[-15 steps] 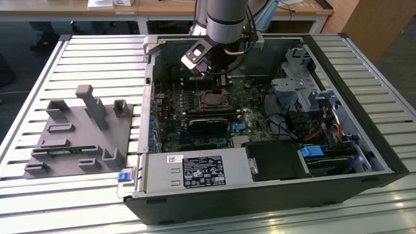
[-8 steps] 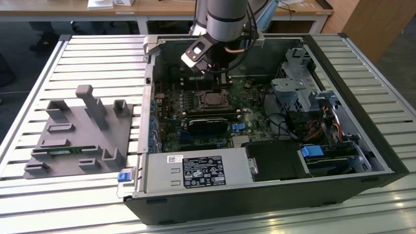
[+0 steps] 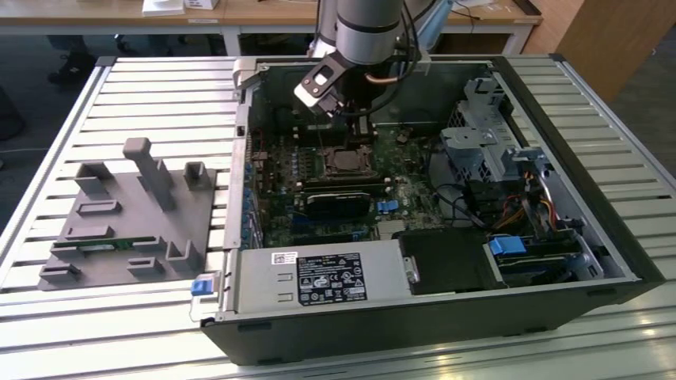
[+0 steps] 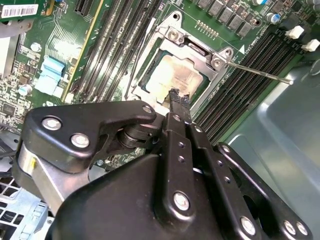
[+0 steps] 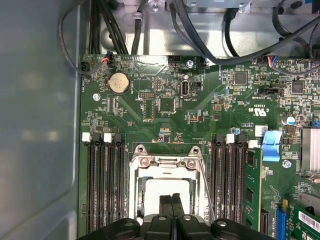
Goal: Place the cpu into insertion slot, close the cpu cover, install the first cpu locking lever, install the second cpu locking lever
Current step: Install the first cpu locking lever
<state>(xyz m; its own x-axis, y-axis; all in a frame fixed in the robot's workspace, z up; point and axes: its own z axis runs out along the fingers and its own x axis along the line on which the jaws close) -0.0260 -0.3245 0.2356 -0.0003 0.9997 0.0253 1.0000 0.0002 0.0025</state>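
While the gripper (image 4: 176, 97) stands with fingers pressed together, pinching nothing, its tip sits at an edge of the 1 cpu cover (image 4: 200, 52). The cover lies shut over the 1 cpu (image 4: 172, 75) in the insertion slot (image 5: 140, 197). 1 locking lever (image 4: 260, 71) juts over the memory slots (image 4: 235, 95); a 2nd lever (image 4: 142, 55) runs along the opposite side. The drive cage (image 3: 480, 134) stands well apart on the exterior view's right.

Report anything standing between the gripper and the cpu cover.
Nothing visible does. In the second wrist view the gripper, fingers together, hangs right at the edge of the cpu cover, which lies over the cpu. A thin lever sticks out sideways, off that path.
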